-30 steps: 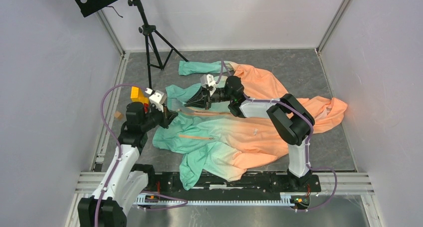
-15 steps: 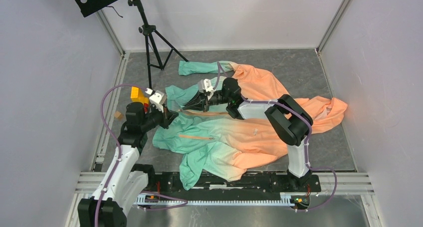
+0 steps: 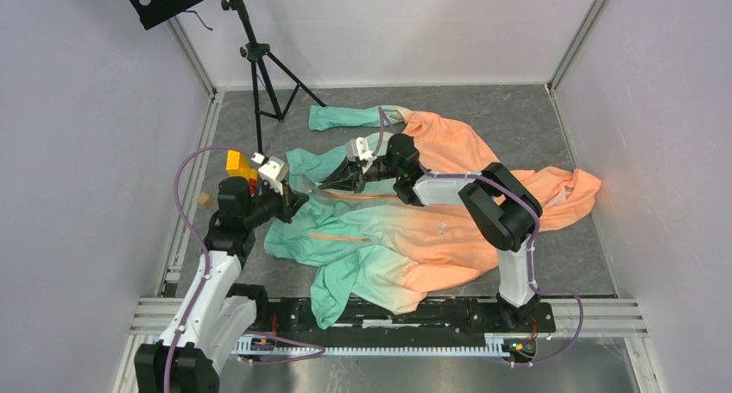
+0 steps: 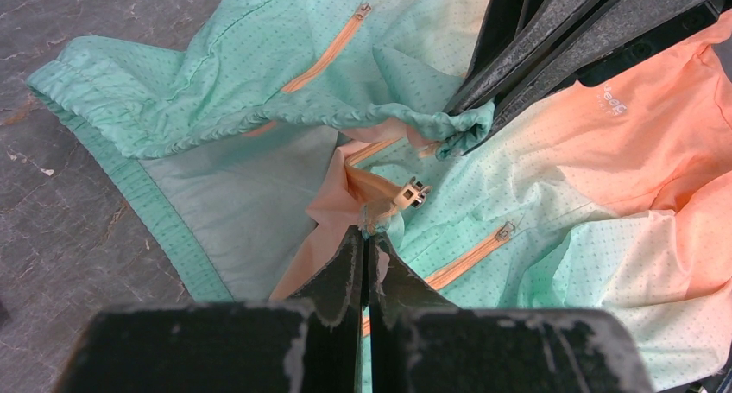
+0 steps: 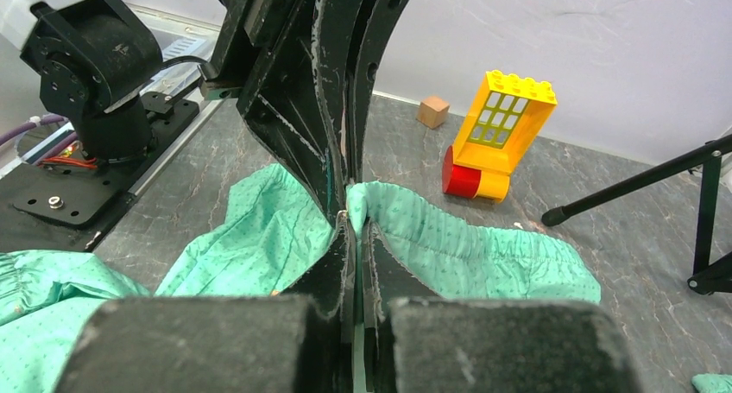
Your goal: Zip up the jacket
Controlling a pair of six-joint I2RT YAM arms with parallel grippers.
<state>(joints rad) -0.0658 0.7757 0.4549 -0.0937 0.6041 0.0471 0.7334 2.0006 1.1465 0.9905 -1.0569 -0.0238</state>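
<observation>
The jacket (image 3: pixel 414 237) lies spread on the grey floor, mint green on the left fading to peach on the right. My left gripper (image 4: pixel 369 231) is shut on the bottom end of the orange front zipper, with the metal slider (image 4: pixel 413 192) just beyond its tips. My right gripper (image 5: pixel 356 222) is shut on the green elastic hem (image 5: pixel 449 242) of the other front edge and holds it lifted. In the top view the left gripper (image 3: pixel 298 199) and the right gripper (image 3: pixel 326 184) stand close together over the jacket's green end. Two orange pocket zips (image 4: pixel 321 58) show.
A yellow toy block with a red piece (image 3: pixel 236 163) and a small wooden cube (image 3: pixel 205 199) sit near the left wall. A black tripod stand (image 3: pixel 259 65) rises at the back left. The enclosure walls close in on three sides.
My right gripper has barely moved and still holds the green hem. The left arm has stayed in place.
</observation>
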